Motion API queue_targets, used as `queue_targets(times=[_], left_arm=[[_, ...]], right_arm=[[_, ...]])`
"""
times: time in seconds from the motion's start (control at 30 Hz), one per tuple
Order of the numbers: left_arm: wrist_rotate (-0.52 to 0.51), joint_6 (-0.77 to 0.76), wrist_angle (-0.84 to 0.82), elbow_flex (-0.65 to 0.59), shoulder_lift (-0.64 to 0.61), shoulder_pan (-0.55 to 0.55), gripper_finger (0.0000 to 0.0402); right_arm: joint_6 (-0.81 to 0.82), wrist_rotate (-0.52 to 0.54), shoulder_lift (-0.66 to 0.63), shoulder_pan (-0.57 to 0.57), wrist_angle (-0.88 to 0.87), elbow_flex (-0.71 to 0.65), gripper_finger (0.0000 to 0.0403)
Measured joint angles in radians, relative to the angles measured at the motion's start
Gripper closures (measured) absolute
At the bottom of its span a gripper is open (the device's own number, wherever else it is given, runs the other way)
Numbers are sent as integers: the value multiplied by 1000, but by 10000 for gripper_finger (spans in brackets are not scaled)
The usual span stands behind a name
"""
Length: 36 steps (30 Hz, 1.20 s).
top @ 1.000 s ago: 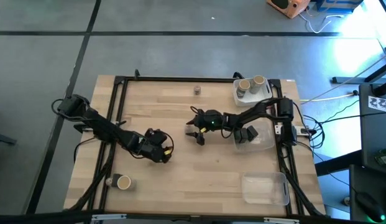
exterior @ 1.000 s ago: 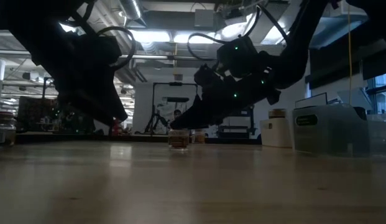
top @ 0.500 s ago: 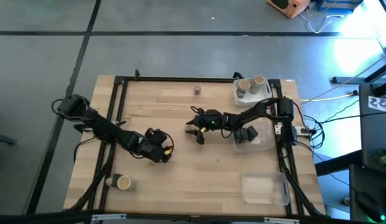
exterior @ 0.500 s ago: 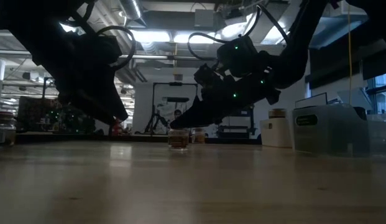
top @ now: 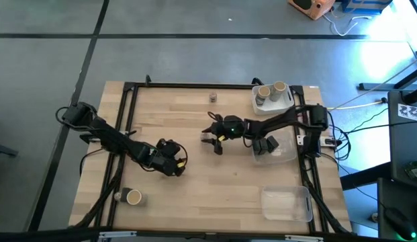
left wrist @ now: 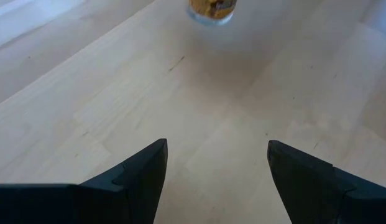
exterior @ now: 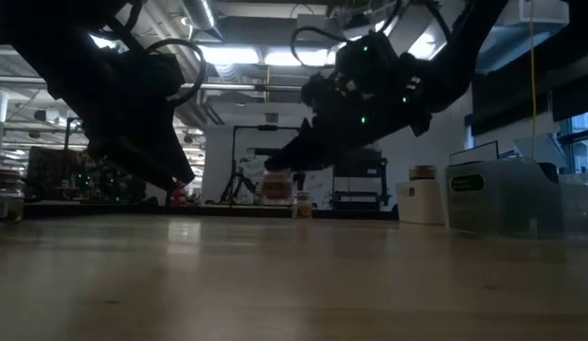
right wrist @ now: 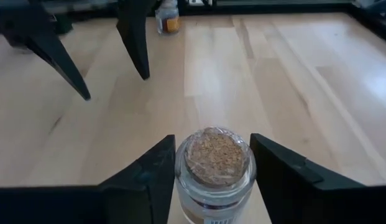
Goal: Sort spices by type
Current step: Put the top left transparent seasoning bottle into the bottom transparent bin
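Two dark arms reach over a light wood table (top: 195, 195). We see the right gripper (top: 211, 142) near the table's middle, fingers pinching a small glass spice jar (right wrist: 216, 168) w/ a tan cork top; in the low view the jar (exterior: 277, 186) hangs clear of the tabletop. The left gripper (top: 182, 163) sits left of centre, low over the wood, fingers spread apart w/ nothing between them; its wrist view shows bare wood between the fingers and a small jar w/ yellow contents (left wrist: 211, 9) farther off.

Other spices: a tan-topped jar (top: 133, 197) by the near left edge, a small greyish one (top: 213, 98) alone at the far edge. The white tray (top: 283, 101) at the far right corner holds two tan-topped jars (top: 264, 91). A clear plastic tray (top: 283, 149) beside the right arm holds dark blocky containers (top: 264, 144). Another clear tray (top: 289, 205) sits near the front right corner; contents, if any, we can't tell.
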Motion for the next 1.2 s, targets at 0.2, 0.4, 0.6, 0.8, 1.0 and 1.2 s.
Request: queue_targets(times=[0.2,0.4,0.6,0.8,1.0,1.2], left_arm=[[0,7,0,0,0,0,141],[0,9,0,0,0,0,141],[-3,26,4,0,0,0,141],[-18,43,35,0,1,0,141],[-18,82,93,0,1,-15,141],[-18,94,129,1,1,-40,141]], right_arm=[[1,-1,-104,8,-131,0,216],[1,2,-283,69,-345,0,215],[49,48,-476,174,-567,0,217],[189,110,-633,306,-741,0,214],[386,153,-743,489,-867,0,213],[604,331,-767,721,-914,0,213]])
